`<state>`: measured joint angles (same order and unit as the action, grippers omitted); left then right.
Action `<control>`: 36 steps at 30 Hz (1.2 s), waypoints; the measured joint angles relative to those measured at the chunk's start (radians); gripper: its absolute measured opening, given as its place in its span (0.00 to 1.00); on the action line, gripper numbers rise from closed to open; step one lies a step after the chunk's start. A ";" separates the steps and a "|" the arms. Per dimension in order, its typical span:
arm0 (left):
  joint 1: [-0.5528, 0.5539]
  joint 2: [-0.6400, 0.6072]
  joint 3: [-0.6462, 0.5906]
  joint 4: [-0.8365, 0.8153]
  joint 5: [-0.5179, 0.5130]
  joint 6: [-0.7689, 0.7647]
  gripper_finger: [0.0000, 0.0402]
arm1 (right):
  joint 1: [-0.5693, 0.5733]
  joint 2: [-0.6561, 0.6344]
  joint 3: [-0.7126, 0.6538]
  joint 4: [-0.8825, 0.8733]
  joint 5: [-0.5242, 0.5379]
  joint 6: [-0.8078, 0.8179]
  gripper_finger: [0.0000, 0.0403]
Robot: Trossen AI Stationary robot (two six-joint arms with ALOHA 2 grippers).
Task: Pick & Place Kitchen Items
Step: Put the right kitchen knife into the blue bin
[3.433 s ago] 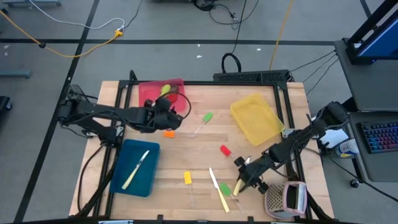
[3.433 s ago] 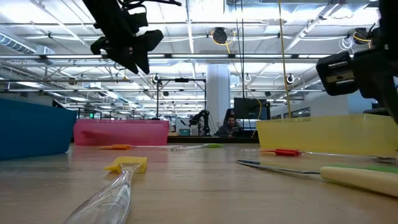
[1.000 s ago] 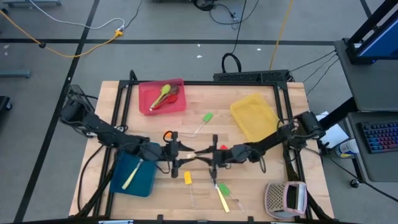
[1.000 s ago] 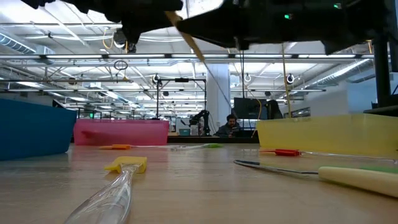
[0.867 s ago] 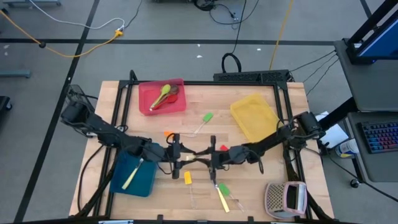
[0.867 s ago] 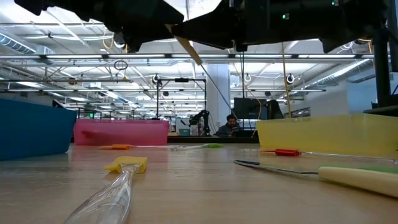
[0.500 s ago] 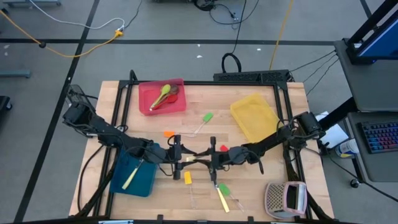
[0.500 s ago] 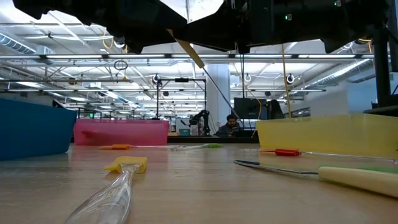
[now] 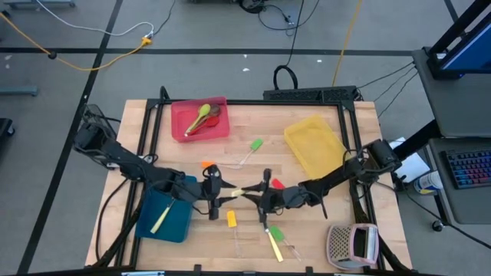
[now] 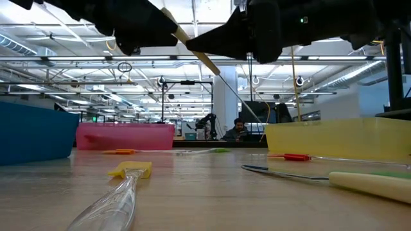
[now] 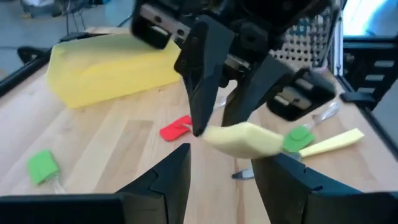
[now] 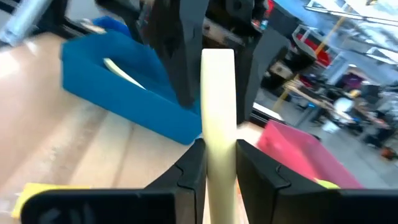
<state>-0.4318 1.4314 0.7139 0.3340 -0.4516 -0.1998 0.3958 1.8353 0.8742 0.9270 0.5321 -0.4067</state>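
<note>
Meeting above the middle of the wooden table (image 9: 322,218), my two arms face each other tip to tip. My right gripper (image 9: 259,195) pinches the cream-handled knife (image 9: 239,192) aloft, while my left gripper (image 9: 217,193) stands spread around its free end, fingers (image 11: 163,180) not touching.

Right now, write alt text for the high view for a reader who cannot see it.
Both arms meet over the middle of the wooden table, a cream-handled knife spanning left end effector and right end effector. Red tray, blue tray, yellow tray and scattered utensils surround them.
</note>
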 joint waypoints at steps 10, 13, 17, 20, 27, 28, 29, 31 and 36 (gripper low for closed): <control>0.011 -0.017 0.000 -0.077 0.022 0.016 0.42 | 0.032 -0.001 0.000 -0.069 0.073 -0.009 0.16; 0.028 -0.018 0.000 -0.145 0.013 -0.029 0.42 | 0.034 -0.001 0.000 -0.122 0.069 0.031 0.15; 0.047 -0.018 0.000 -0.312 0.072 -0.100 0.42 | 0.034 0.000 0.000 -0.153 0.072 0.088 0.16; 0.063 -0.018 0.000 -0.382 0.079 -0.196 0.42 | 0.034 0.000 0.000 -0.157 0.096 0.105 0.16; 0.067 -0.018 0.000 -0.121 0.134 -0.223 0.42 | 0.024 0.000 0.000 -0.171 0.179 0.115 0.15; 0.061 -0.018 0.000 -0.053 0.162 -0.184 0.42 | 0.022 0.000 0.000 -0.175 0.201 0.115 0.16; 0.051 -0.018 -0.001 0.012 0.188 -0.131 0.42 | 0.022 0.000 0.000 -0.177 0.231 0.115 0.16; 0.030 -0.019 0.005 0.095 0.206 -0.037 0.42 | 0.021 0.000 0.000 -0.180 0.292 0.115 0.15; 0.005 -0.017 0.118 -0.075 0.080 0.073 0.40 | 0.019 0.000 -0.001 -0.205 0.303 0.115 0.15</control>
<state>-0.4271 1.4139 0.8316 0.2586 -0.3716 -0.1265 0.4152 1.8355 0.8734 0.7217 0.8353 -0.2913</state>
